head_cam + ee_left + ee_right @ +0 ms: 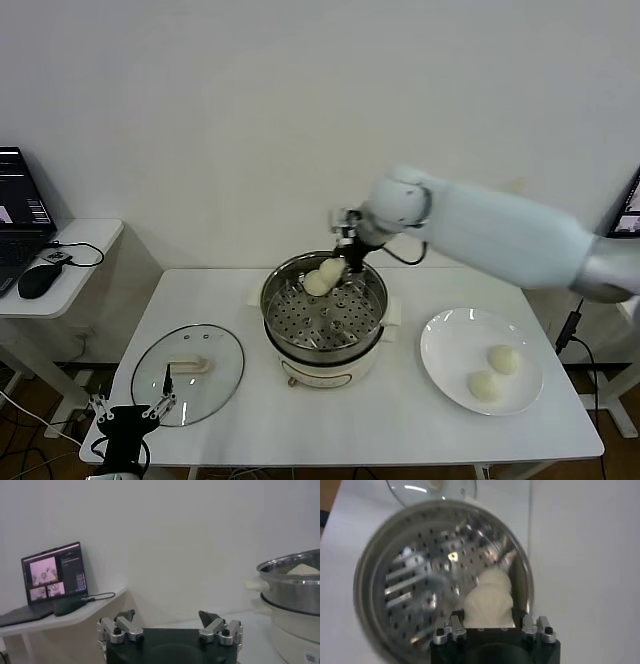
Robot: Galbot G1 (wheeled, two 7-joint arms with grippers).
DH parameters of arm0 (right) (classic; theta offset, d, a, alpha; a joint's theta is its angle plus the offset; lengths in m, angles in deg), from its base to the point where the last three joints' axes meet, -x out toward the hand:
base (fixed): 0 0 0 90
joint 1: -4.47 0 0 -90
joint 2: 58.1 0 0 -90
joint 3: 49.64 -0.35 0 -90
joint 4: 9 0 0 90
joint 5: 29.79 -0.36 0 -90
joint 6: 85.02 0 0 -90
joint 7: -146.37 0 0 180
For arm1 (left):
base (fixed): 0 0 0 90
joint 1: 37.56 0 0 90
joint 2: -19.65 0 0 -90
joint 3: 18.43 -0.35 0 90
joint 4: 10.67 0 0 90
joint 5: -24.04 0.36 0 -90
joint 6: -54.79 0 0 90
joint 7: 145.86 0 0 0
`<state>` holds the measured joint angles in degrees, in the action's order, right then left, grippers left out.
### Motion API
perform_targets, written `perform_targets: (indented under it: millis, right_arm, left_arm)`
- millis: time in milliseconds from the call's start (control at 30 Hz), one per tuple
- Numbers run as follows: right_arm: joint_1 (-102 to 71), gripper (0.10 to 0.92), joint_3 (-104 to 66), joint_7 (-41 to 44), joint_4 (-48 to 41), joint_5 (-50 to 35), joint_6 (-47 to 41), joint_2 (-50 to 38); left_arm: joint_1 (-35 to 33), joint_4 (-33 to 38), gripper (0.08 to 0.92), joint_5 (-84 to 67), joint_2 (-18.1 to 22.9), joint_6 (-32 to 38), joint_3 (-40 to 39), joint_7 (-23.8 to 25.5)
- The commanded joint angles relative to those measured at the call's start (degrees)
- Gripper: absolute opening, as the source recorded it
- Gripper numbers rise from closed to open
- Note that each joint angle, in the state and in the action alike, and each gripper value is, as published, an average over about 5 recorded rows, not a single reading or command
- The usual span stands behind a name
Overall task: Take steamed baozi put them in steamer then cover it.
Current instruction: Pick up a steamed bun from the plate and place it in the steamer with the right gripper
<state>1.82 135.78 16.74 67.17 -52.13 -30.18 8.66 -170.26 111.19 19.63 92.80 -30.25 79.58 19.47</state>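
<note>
Left hand [130,410] released, by cover [188,373] | right hand [345,268] grasping baozi [332,270] over steamer [323,318]

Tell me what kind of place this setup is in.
Probably a lab or office test space rather than a home kitchen: a plain white table against a bare wall, a laptop with a mouse on a side desk, and an electric steamer set up for the robot.
</note>
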Motion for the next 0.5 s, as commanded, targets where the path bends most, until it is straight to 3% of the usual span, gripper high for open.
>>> perform_targets:
  millis: [33, 500]
  right_arm:
    - [-2.5, 0.602, 2.0, -1.7, -5.9, -1.7, -2.5, 10.7]
    - [-7.8, 0.600, 1.4, -3.6, -13.1, 1.8, -2.5, 15.3]
  left_arm:
    - [0.1, 0.2, 0.823, 0.2, 0.1, 0.0, 0.1, 0.0]
    - [0.5, 0.0, 0.823, 0.0, 0.3, 0.0, -0.1, 0.0]
